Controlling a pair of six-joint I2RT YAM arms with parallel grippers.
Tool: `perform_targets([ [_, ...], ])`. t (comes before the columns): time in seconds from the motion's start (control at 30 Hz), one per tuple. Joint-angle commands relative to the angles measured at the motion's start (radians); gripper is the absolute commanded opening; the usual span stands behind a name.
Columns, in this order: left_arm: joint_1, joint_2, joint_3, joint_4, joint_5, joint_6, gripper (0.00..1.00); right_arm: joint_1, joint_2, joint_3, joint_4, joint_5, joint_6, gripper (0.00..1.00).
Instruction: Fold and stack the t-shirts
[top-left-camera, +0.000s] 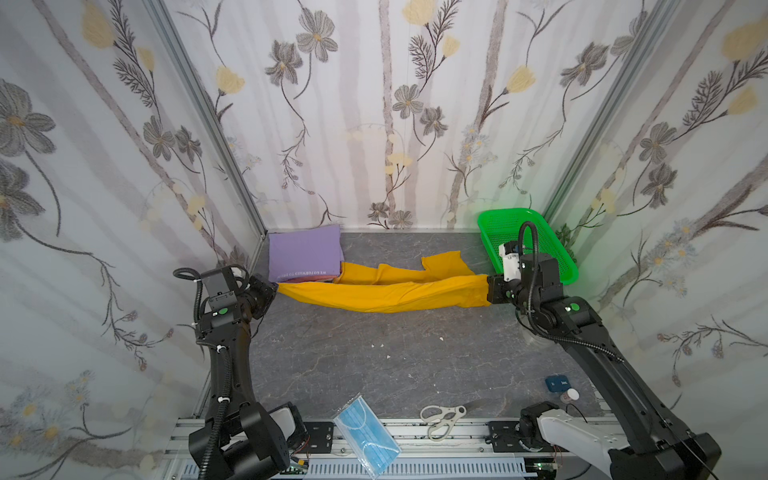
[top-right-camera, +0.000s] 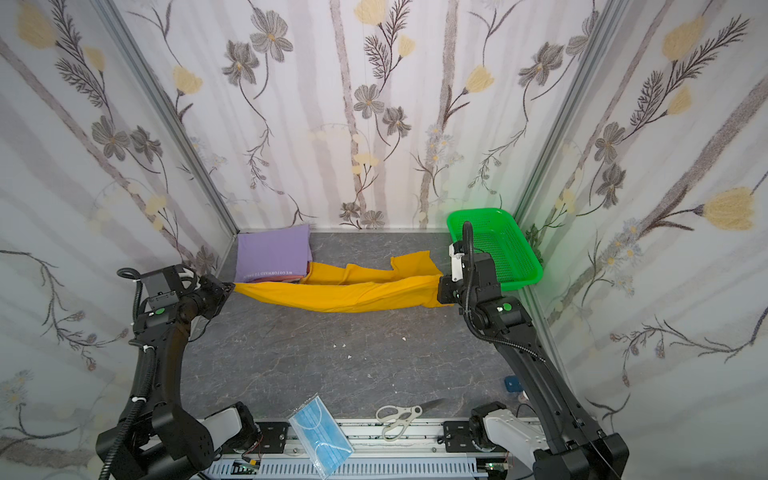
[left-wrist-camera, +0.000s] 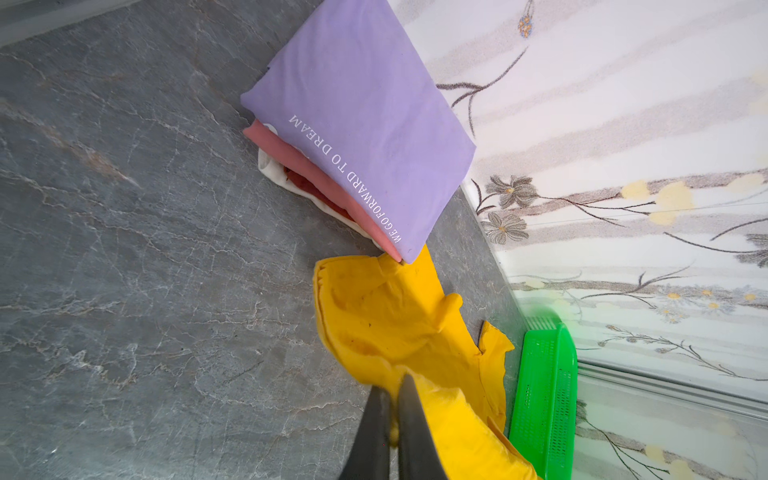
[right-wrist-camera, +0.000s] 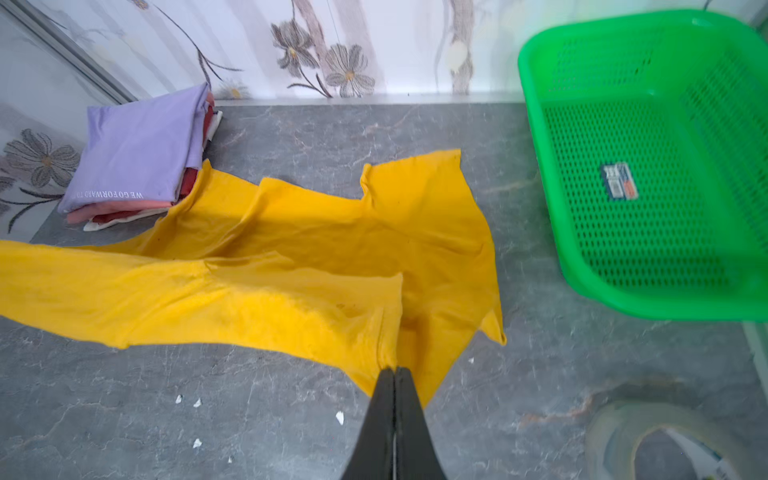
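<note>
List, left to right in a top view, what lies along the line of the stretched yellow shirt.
left claw → yellow t-shirt → right claw → green basket

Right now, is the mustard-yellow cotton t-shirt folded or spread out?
Not folded: the mustard-yellow cotton t-shirt is stretched between the left gripper and right gripper, both shut on it, the rest lying rumpled behind.
</note>
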Motion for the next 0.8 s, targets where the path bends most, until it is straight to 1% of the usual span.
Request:
perform_targets([
  [0.0, 0.001, 0.005, -0.012, 0.039, 0.013, -0.006, 0.00, 0.029, -0.155, -0.149, -0.046, 0.080, 0.229, 0.19],
  [0.03, 0.001, 0.009, -0.015, 0.045, 0.021, -0.012, 0.00, 0.030, -0.210, -0.181, -0.061, 0.095, 0.267, 0.34],
  [0.07, 0.001, 0.010, -0.017, 0.052, 0.026, -0.015, 0.00, 0.032, -0.267, -0.194, -0.085, 0.120, 0.306, 0.42],
  [0.1, 0.001, 0.009, -0.020, 0.055, 0.027, -0.015, 0.00, 0.046, -0.328, -0.191, -0.100, 0.164, 0.341, 0.55],
  [0.13, 0.001, 0.007, -0.022, 0.055, 0.026, -0.015, 0.00, 0.051, -0.374, -0.189, -0.091, 0.179, 0.353, 0.68],
  [0.17, 0.001, 0.003, -0.026, 0.054, 0.023, -0.015, 0.00, 0.051, -0.411, -0.179, -0.082, 0.189, 0.358, 0.76],
  [0.23, 0.001, -0.007, -0.034, 0.052, 0.023, -0.017, 0.00, 0.047, -0.400, -0.146, -0.067, 0.195, 0.329, 0.83],
  [0.3, 0.001, -0.015, -0.041, 0.050, 0.023, -0.017, 0.00, 0.035, -0.294, -0.122, -0.044, 0.153, 0.285, 0.84],
  [0.4, 0.001, -0.023, -0.058, 0.054, 0.032, -0.021, 0.00, 0.034, -0.097, -0.128, 0.087, 0.012, 0.224, 0.84],
  [0.47, 0.001, -0.032, -0.073, 0.051, 0.037, -0.020, 0.00, 0.035, 0.039, -0.128, 0.175, -0.071, 0.203, 0.82],
  [0.53, 0.001, -0.042, -0.097, 0.053, 0.040, -0.016, 0.00, 0.048, 0.190, -0.113, 0.266, -0.172, 0.178, 0.77],
  [0.57, 0.001, -0.045, -0.107, 0.052, 0.040, -0.014, 0.00, 0.065, 0.255, -0.099, 0.295, -0.197, 0.172, 0.75],
  [0.67, 0.001, -0.038, -0.132, 0.053, 0.054, -0.006, 0.00, 0.133, 0.451, -0.018, 0.337, -0.226, 0.147, 0.73],
  [0.7, 0.001, -0.034, -0.135, 0.053, 0.059, -0.002, 0.00, 0.163, 0.536, 0.018, 0.331, -0.222, 0.142, 0.72],
  [0.77, 0.001, -0.033, -0.140, 0.054, 0.060, 0.003, 0.00, 0.202, 0.636, 0.073, 0.323, -0.191, 0.144, 0.72],
])
